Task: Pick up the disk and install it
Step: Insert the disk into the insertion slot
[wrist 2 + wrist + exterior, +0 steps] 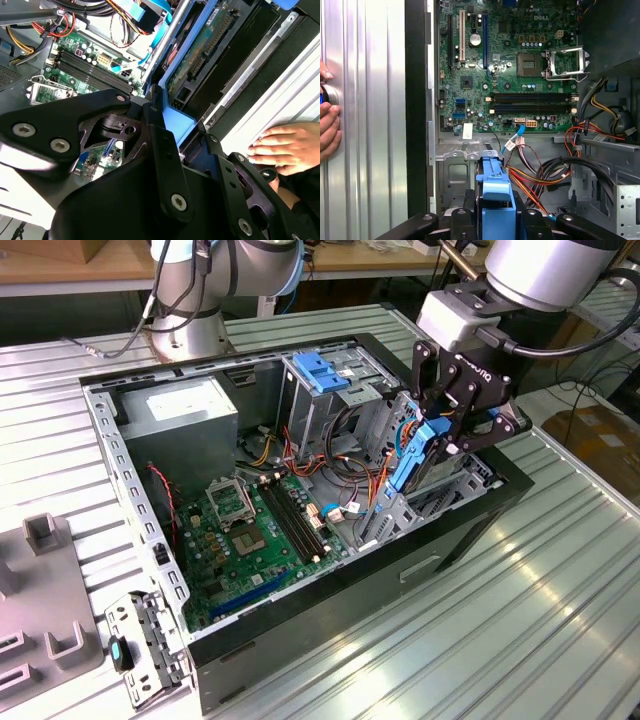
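Note:
My gripper (438, 436) is shut on the disk (410, 458), which I hold on edge by its blue carrier frame. The disk hangs tilted over the metal drive bay (400, 510) at the open computer case's end on the exterior view's right, its lower edge down among the bay's walls. In the first wrist view the blue frame (495, 187) stands between my black fingers (469, 210), above the bay's grey metal floor. The second wrist view shows the disk's green circuit-board side (200, 55) and the blue frame (177, 122) in my gripper (182, 134).
The black case (350, 610) lies open on a ribbed metal table, with a green motherboard (250, 530), grey power-supply box (185, 410), blue-capped cage (320, 370) and loose cables (540, 175). A person's hand (285, 147) rests on the table beside the case. Grey fixtures (50, 590) lie at the exterior view's left.

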`<state>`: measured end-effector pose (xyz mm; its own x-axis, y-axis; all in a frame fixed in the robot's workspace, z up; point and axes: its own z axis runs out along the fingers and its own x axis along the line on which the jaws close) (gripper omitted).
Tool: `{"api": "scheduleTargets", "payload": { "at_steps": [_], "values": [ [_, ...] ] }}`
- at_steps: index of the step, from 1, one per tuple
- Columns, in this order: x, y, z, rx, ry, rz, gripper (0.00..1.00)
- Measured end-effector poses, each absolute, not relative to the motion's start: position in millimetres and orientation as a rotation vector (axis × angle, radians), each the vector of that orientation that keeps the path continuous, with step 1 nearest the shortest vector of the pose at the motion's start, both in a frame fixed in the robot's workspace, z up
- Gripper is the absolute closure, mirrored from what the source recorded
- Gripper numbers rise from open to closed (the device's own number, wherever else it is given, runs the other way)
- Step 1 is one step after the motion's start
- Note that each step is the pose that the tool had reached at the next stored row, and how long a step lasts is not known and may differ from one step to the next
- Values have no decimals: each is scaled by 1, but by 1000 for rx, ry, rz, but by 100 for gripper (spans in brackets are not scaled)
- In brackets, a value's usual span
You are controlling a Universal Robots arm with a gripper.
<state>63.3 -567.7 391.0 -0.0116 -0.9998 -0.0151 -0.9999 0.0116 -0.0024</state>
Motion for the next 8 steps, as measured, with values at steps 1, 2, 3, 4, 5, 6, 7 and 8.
{"api": "scheduleTargets", "payload": {
  "at_steps": [1,2,3,4,5,6,7,8],
  "values": [
    [63,-568,391,-2200,2225,14,63],
    [63,-568,391,-2200,2225,14,63],
    [63,-568,390,-2200,2225,14,63],
    [63,-568,389,-2200,2225,14,63],
    [63,-568,388,-2200,2225,14,63],
    [63,-568,387,-2200,2225,14,63],
    [63,-568,386,-2200,2225,14,63],
    [63,-568,385,-2199,2225,14,63]
  ]
}}
